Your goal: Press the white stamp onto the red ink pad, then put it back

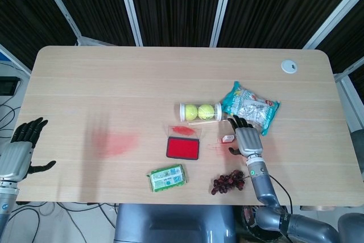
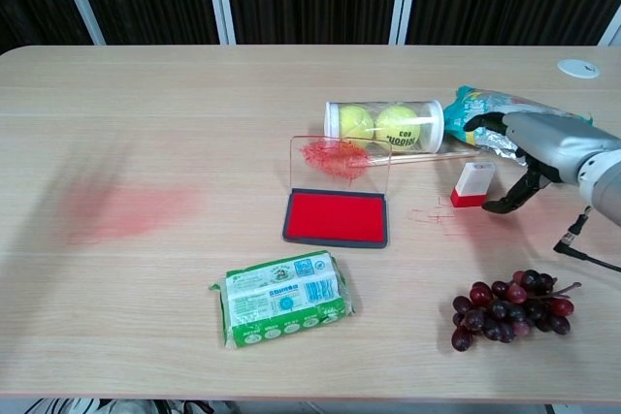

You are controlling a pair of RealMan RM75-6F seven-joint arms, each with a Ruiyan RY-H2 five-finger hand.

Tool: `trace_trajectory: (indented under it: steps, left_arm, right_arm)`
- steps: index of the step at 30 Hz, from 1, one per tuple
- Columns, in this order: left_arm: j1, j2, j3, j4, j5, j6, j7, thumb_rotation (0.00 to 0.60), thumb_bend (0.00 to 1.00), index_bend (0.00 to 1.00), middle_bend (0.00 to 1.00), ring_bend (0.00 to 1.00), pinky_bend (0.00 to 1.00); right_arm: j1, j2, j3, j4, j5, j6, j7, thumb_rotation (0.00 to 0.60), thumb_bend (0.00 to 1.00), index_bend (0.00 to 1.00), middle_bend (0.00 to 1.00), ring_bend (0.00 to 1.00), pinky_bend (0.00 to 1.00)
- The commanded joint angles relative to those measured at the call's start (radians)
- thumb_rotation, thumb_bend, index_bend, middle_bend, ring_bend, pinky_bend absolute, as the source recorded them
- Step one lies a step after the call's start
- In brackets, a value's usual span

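Observation:
The white stamp [image 2: 473,184] with a red base stands upright on the table, right of the red ink pad [image 2: 337,217]; from the head it shows as a small white block [image 1: 228,138]. The pad [image 1: 183,148] lies open with its clear, red-smeared lid [image 2: 340,162] raised behind it. My right hand [image 2: 537,145] is just right of the stamp, fingers spread and off it, holding nothing; it also shows in the head view [image 1: 245,138]. My left hand [image 1: 23,150] hangs open off the table's left edge.
A tube of tennis balls [image 2: 384,124] and a snack bag [image 2: 505,113] lie behind the stamp. Grapes [image 2: 506,312] sit near the front edge, below my right hand. A green packet [image 2: 282,298] lies in front of the pad. A red smear [image 2: 126,210] marks the table's left.

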Motion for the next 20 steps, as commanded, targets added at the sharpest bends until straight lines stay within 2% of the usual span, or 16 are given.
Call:
trace_trajectory:
  steps: [1,6,10,15,20]
  left_arm:
    - [0.000,0.000,0.001,0.001,0.002,0.001,0.000,0.600,0.03,0.00,0.00,0.00,0.00]
    - [0.002,-0.002,0.001,0.004,0.007,0.007,0.003,0.600,0.03,0.00,0.00,0.00,0.00]
    - [0.003,-0.004,0.001,0.009,0.011,0.012,0.007,0.600,0.02,0.00,0.00,0.00,0.00]
    - [0.004,-0.007,0.002,0.011,0.013,0.015,0.016,0.600,0.03,0.00,0.00,0.00,0.00]
    - [0.007,-0.010,0.001,0.010,0.014,0.024,0.021,0.600,0.03,0.00,0.00,0.00,0.00]
  right_arm:
    - [-0.021,0.076,-0.014,-0.074,-0.028,0.049,-0.045,0.600,0.23,0.10,0.04,0.06,0.25]
    - [-0.072,0.219,-0.046,-0.201,-0.071,0.118,-0.086,0.600,0.19,0.03,0.00,0.00,0.21]
    - [-0.128,0.331,-0.081,-0.269,-0.136,0.190,-0.071,0.600,0.19,0.00,0.00,0.00,0.20]
    - [-0.228,0.428,-0.129,-0.274,-0.254,0.334,0.020,0.600,0.18,0.00,0.00,0.00,0.19]
    - [-0.286,0.474,-0.153,-0.265,-0.306,0.396,0.106,0.600,0.18,0.00,0.00,0.00,0.19]
